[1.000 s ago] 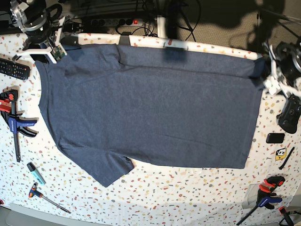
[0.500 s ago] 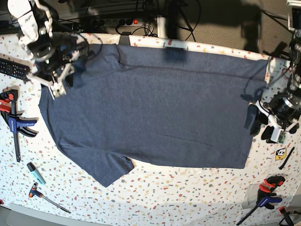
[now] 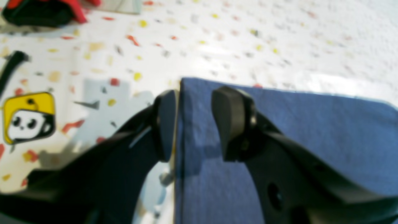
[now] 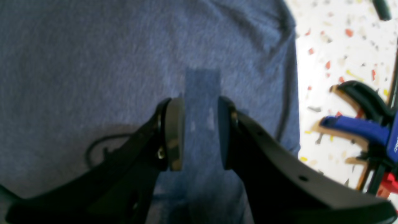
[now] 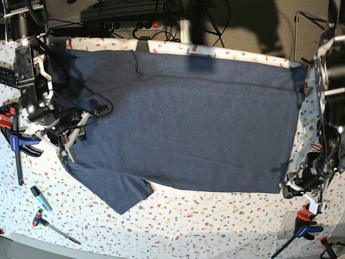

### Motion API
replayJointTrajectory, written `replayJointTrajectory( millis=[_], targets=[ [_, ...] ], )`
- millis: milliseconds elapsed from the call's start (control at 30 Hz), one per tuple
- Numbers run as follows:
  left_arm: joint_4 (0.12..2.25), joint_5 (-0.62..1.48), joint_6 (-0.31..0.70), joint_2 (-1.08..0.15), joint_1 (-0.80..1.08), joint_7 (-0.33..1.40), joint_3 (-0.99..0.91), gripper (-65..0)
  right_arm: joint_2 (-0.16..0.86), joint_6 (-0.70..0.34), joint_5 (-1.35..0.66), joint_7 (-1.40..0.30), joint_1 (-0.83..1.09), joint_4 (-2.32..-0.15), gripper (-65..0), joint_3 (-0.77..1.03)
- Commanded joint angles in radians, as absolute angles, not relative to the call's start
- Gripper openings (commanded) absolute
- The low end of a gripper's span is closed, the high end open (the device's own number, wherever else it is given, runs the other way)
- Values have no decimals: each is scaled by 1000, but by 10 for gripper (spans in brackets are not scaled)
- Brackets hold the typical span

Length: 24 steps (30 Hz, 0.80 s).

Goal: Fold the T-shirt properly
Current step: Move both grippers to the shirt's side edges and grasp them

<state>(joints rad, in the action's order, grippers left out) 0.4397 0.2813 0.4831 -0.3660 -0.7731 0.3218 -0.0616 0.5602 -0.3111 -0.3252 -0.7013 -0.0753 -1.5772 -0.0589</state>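
- The T-shirt (image 5: 183, 124) lies spread flat on the speckled table (image 5: 215, 221), plain side up, and covers most of the tabletop.
- Its long axis runs across the table. The collar end and a short sleeve (image 5: 126, 194) point toward the side with the right arm, and the straight hem (image 5: 294, 135) faces the side with the left arm.
- The left gripper (image 3: 194, 121) sits low at the near hem corner (image 3: 186, 84). Its jaws are parted, one over the cloth and one just outside the edge over bare table. I'd say it is lined up to pinch that corner, but nothing is clamped yet.
- The right gripper (image 4: 199, 133) hovers over the shoulder region, close to the shirt's side edge. Its jaws stand apart with only flat fabric showing between them, so it holds nothing.
- My guess is the two arms are taking matching spots along the near long edge, so that edge can be lifted and carried over in one lengthwise fold.
- A blue bar clamp (image 4: 357, 130) lies on the table just beyond the shirt's edge by the right gripper, clear of the cloth.
- A yellow sticker (image 3: 28, 116) sits on the table near the left gripper.
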Motion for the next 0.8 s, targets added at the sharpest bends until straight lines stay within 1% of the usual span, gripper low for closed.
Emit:
replayJointTrajectory(
  millis=[0,133,233,467,767],
  targets=[
    [381,255,487,-379,-840,274,-65,-418,575,-324,-327,-691,-104,-1593,-468,-50],
    [108,117,486,-383,-945,106,-65,-418,574,-326,-326,-696,-114,-1593,-468,-50],
    [8,93,486,-382,-958,26,-65,-436,574,-326,-326,-697,-113,-1593,-468,-50],
    [0,94,486,-377,-919,14,-65,-437,574,-326,-326,-699,-113,-1593,-468,-50],
    [0,93,485,-337,-892,15,-65,-437,574,-326,-326,-712,-113,-1593,-468,-50]
  ],
)
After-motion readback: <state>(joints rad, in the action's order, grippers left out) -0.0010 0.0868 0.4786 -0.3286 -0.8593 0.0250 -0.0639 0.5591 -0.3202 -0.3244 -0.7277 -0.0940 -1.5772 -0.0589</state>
